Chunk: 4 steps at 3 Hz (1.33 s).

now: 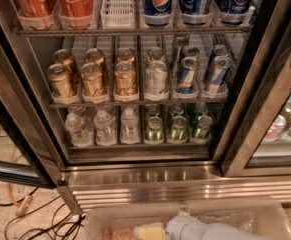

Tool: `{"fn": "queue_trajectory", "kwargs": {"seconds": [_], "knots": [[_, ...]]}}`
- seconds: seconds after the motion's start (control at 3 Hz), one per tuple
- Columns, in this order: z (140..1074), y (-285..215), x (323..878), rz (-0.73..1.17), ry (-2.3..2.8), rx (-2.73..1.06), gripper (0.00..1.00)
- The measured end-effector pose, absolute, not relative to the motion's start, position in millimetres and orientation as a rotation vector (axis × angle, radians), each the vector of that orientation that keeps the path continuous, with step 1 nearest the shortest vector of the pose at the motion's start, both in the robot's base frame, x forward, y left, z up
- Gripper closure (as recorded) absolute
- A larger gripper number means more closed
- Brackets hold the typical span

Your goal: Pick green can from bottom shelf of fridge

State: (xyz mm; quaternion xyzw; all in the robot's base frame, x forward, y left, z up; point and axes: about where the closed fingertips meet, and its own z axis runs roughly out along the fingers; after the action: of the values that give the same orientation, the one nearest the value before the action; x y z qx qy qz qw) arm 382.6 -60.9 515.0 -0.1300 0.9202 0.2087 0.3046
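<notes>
The small shiny green can (177, 129) with its silver top stands upright on the bottom shelf (110, 146), the lowest wire rack of the tall steel-framed fridge (140, 176). It is at the front of the middle of three green-can lanes on the right half of the rack. More green cans stand just beside it on both sides and behind it. Clear plastic water bottles (105, 127) fill the lanes to the left, and gold cans (93, 79) sit on the rack above.

The pincer (147, 231) is low at the bottom edge of the view, on the end of the white arm (205, 230). It is over a translucent plastic tub (265, 216), well apart from the can and below the ribbed steel base. Whether it is open or closed I cannot tell.

The can is probably full, so fairly heavy for its size, with thin walls that dent under a hard squeeze. Its smooth sides may be slick with cold moisture. The best hold is likely across the middle of the body, taken from the front with moderate force. The neighbouring cans leave little room at the sides.
</notes>
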Motion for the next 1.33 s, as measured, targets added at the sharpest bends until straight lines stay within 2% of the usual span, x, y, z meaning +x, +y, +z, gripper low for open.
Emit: {"fn": "queue_trajectory", "kwargs": {"seconds": [0.67,1.33], "knots": [[506.5,-66.3,402.1,0.672,2.389,-0.231,0.0],[528.6,-58.5,402.4,0.534,2.298,-0.148,0.0]]}}
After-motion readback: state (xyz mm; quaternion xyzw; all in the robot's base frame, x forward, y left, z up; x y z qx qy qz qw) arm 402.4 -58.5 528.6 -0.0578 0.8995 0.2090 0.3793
